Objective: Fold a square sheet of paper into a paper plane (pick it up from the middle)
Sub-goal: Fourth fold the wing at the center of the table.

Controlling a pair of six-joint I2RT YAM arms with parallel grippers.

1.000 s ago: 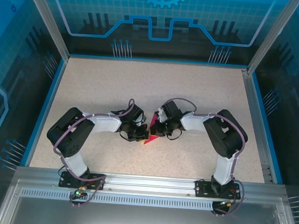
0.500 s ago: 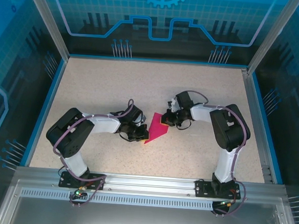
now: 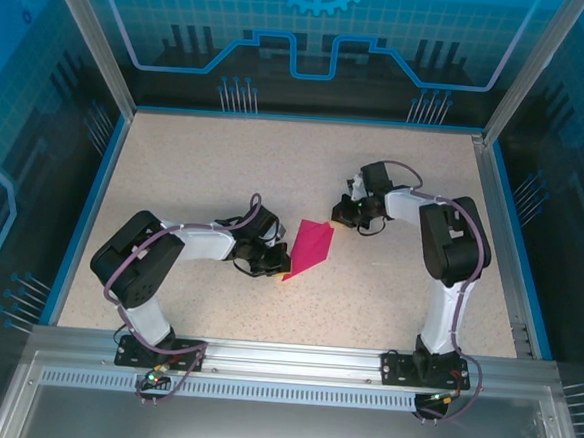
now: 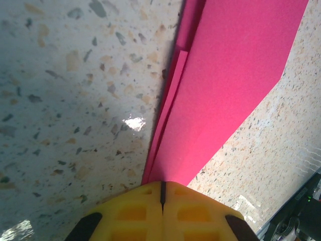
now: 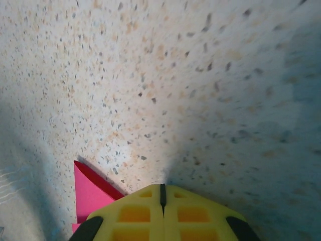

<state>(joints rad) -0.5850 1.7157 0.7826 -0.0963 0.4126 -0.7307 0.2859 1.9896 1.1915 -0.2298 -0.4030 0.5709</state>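
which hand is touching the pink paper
The left hand: its closed tips meet the paper at its near end; the right hand sits apart, beyond the far tip.

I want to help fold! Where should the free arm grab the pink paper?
Probably the far edge of the pink paper, from the right: that end lies free beside the right gripper, while the left gripper presses down on the near tip.
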